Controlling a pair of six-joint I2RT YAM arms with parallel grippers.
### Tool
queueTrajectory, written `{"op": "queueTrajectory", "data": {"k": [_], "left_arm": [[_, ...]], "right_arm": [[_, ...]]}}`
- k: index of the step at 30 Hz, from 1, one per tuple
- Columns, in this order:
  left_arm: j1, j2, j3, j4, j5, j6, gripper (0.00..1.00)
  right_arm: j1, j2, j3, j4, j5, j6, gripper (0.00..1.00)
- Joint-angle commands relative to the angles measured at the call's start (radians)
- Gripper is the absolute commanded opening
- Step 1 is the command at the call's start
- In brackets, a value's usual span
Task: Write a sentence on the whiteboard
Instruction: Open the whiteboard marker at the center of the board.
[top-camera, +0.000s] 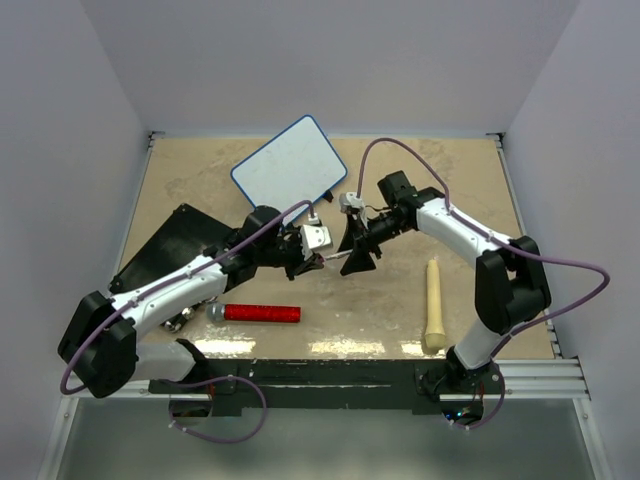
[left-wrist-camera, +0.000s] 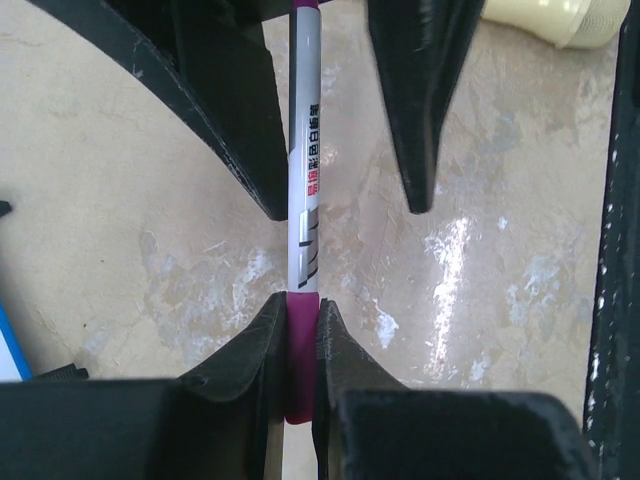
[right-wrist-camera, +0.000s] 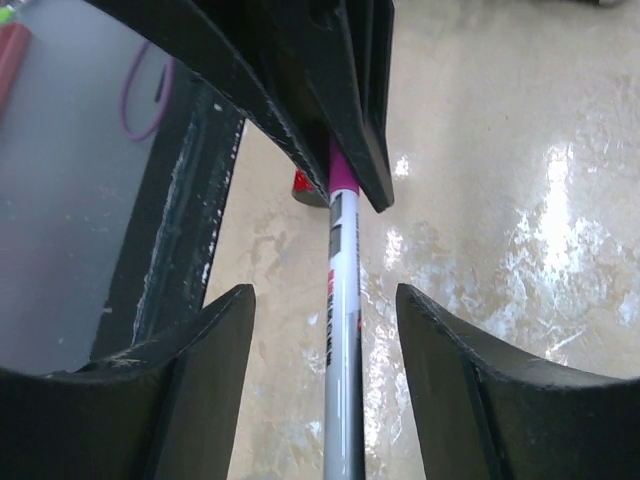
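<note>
Left wrist view: the left gripper (left-wrist-camera: 300, 335) is pinched tight on the purple end of a white marker (left-wrist-camera: 303, 170). The right gripper's (right-wrist-camera: 322, 292) 2 jaws stand apart on either side of its barrel. The whiteboard (top-camera: 290, 163) sits just beyond both, toward the far edge of the table (top-camera: 400, 300).

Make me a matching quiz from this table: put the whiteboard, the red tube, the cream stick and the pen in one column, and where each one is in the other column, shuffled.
Things:
1. small white rectangular whiteboard with blue rim
2. red cylindrical tube with grey end
3. cream club-shaped stick
4. white-and-purple plastic pen

Places:
A. lying on the right side of the table
B. clamped in the left gripper
C. at the far side, left of centre
D. lying near the front edge, left of centre

Pairs: 1-C, 2-D, 3-A, 4-B
</note>
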Motion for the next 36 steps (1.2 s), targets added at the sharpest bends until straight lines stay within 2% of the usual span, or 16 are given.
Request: {"op": "queueTrajectory", "data": {"k": [1, 5, 6, 10, 12, 20, 26, 30, 36], "left_arm": [[0.022, -0.061, -0.037, 0.146, 0.047, -0.141, 0.00], [0.025, -0.115, -0.098, 0.265, 0.034, -0.300, 0.00], [0.024, -0.126, -0.114, 0.294, 0.025, -0.378, 0.00], [0.024, -0.186, -0.223, 0.519, -0.015, -0.521, 0.00], [0.024, -0.189, -0.244, 0.573, -0.024, -0.573, 0.00], [0.021, -0.129, -0.244, 0.714, 0.007, -0.647, 0.00], [0.015, -0.079, -0.235, 0.742, 0.022, -0.649, 0.00], [0.008, -0.060, -0.237, 0.754, 0.024, -0.649, 0.00], [0.008, -0.062, -0.238, 0.756, 0.024, -0.643, 0.00]], "right_arm": [[-0.037, -0.073, 0.019, 0.053, -0.142, 0.070, 0.64], [-0.080, -0.109, 0.005, 0.159, -0.197, 0.175, 0.68], [-0.080, -0.113, 0.008, 0.170, -0.206, 0.210, 0.68], [-0.080, -0.122, 0.019, 0.215, -0.225, 0.285, 0.71], [-0.080, -0.132, -0.018, 0.317, -0.228, 0.389, 0.72], [-0.078, -0.190, -0.150, 0.722, -0.194, 0.789, 0.71], [-0.059, -0.188, -0.161, 0.764, -0.221, 0.853, 0.70], [-0.048, -0.185, -0.187, 0.868, -0.220, 0.936, 0.69], [-0.046, -0.175, -0.190, 0.887, -0.228, 0.950, 0.60]]}}
